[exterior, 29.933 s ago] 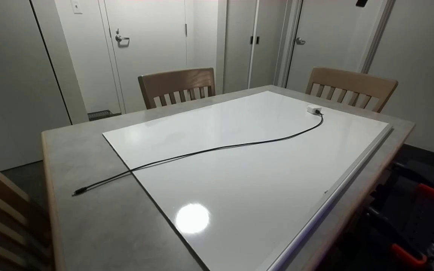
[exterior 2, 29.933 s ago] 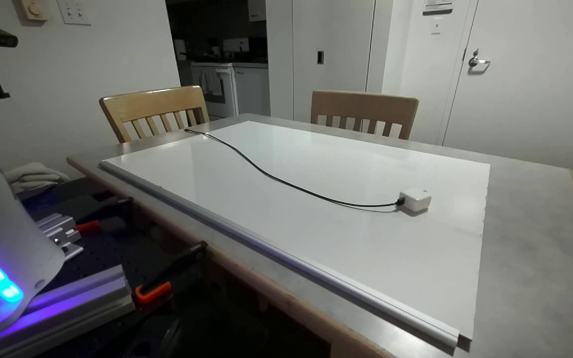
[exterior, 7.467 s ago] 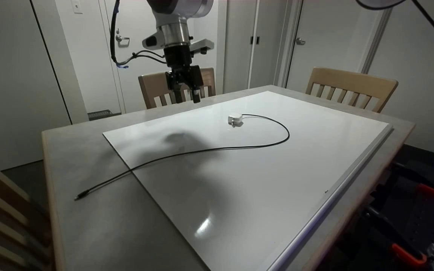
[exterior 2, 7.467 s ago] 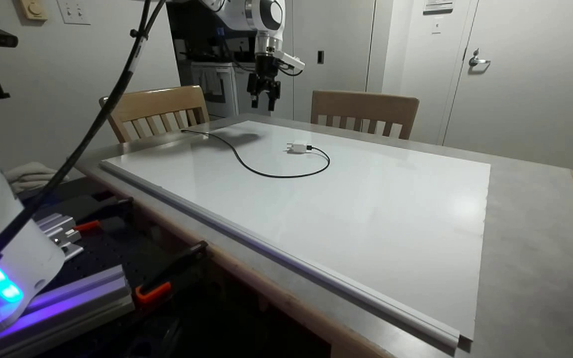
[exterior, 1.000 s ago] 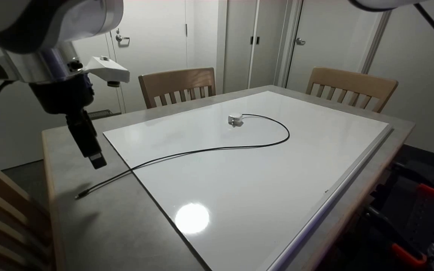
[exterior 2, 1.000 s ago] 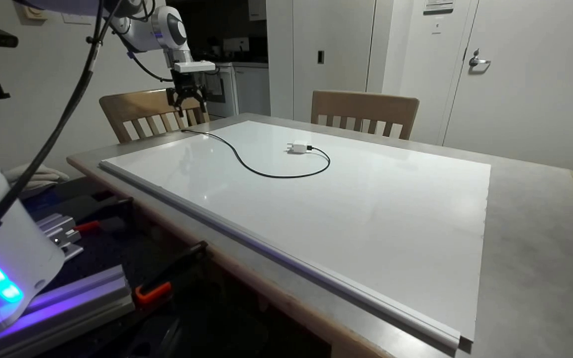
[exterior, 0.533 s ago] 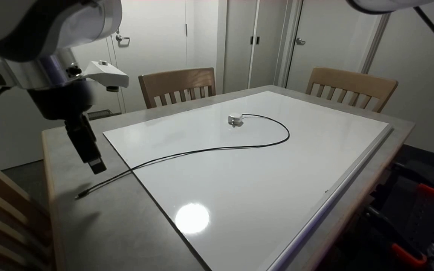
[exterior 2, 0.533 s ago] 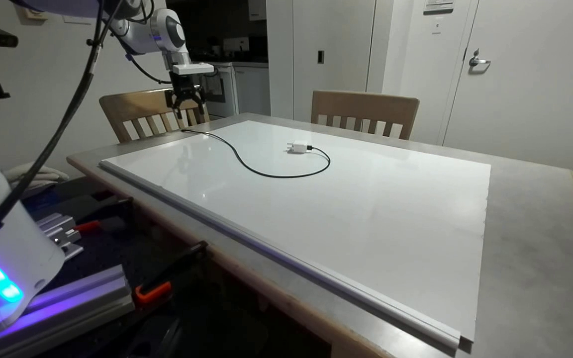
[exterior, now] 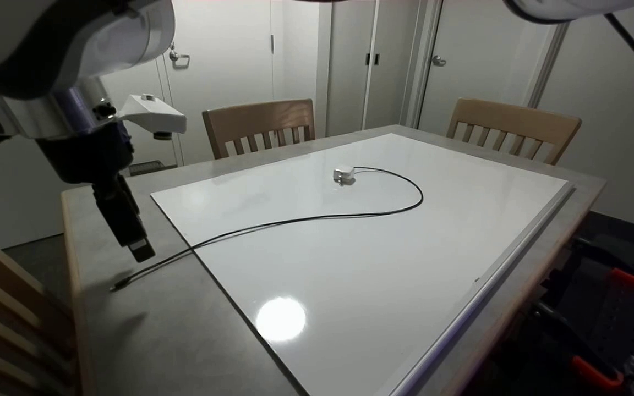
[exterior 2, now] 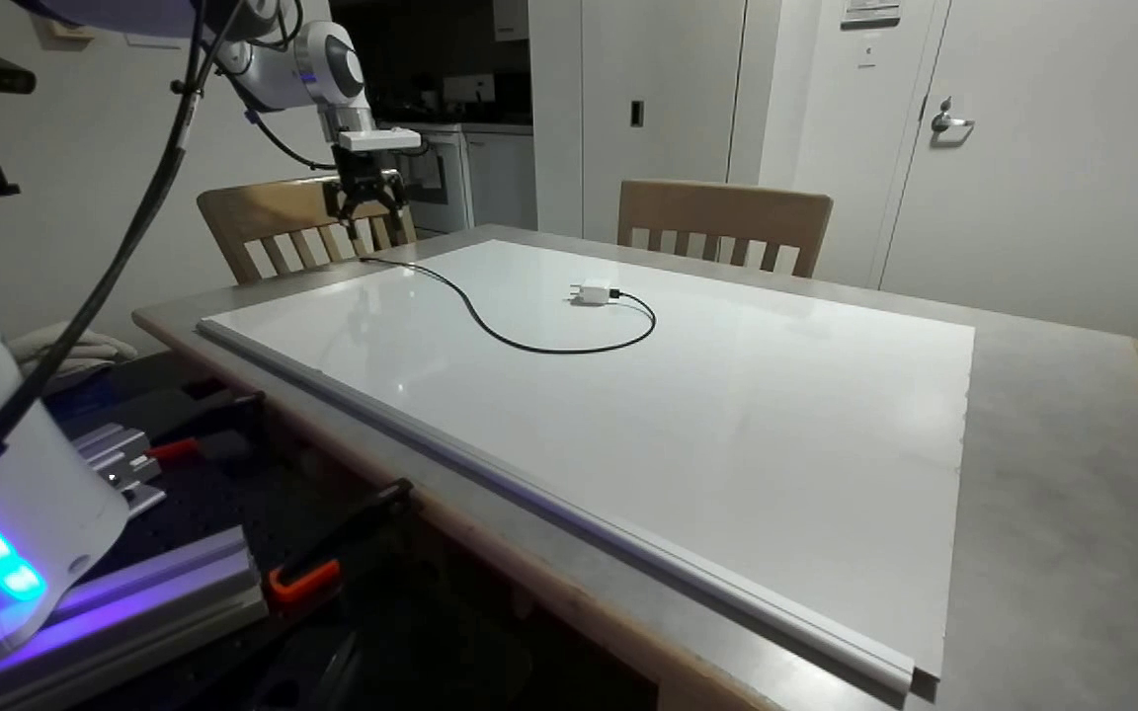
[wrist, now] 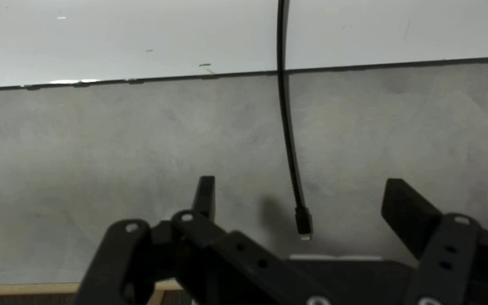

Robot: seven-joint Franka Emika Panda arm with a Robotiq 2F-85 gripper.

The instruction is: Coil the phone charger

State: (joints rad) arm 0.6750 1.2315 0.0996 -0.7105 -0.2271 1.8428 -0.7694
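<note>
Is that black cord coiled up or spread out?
Spread out: in both exterior views, the black cord curves away from the white plug without crossing itself.

We lose the cable [wrist: 285,116] at the wrist view's top edge, and in an exterior view the left edge crops the arm [exterior: 75,49] and a chair [exterior: 47,324].

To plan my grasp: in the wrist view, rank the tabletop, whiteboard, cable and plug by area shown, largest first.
1. Tabletop, broad grey band
2. Whiteboard, strip along the top
3. Cable, long but thin
4. Plug, short stub
</note>
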